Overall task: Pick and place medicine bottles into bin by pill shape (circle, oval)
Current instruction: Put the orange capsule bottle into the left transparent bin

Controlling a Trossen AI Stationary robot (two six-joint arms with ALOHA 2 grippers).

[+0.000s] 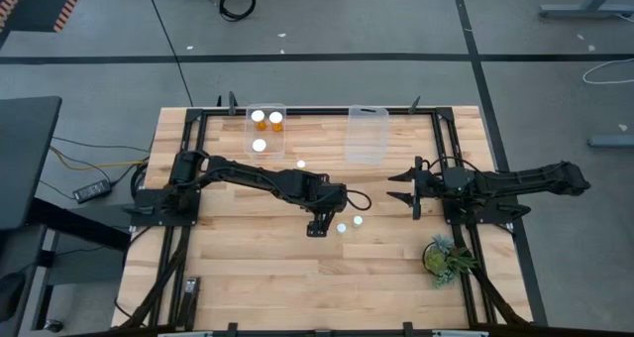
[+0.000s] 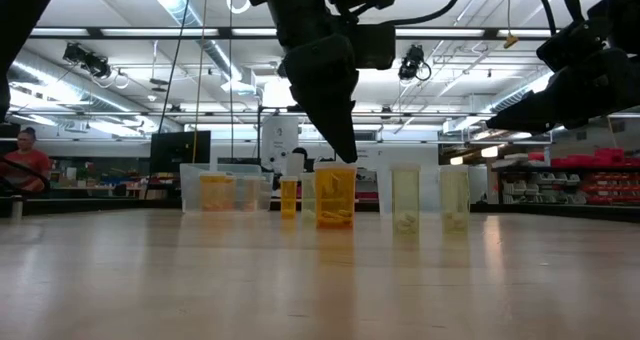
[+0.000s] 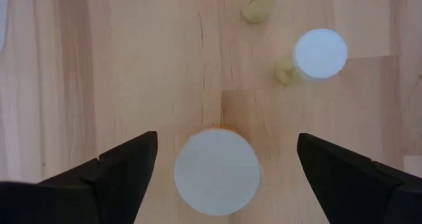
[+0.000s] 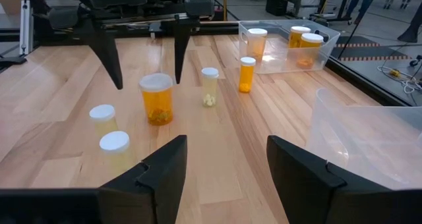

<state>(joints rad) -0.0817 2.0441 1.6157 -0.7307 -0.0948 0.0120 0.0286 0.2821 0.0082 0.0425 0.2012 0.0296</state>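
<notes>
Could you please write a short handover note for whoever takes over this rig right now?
Left claw: open, poised straddling a wide-capped bottle at mid-table, not gripping it.
Right claw: open, empty, waiting over the table's right side.
Done: three bottles stand in the left bin. The right bin looks empty.
Left: the wide-capped bottle, two small pale bottles just right of it, a yellowish-pill bottle and a narrow orange bottle near the left bin.
</notes>
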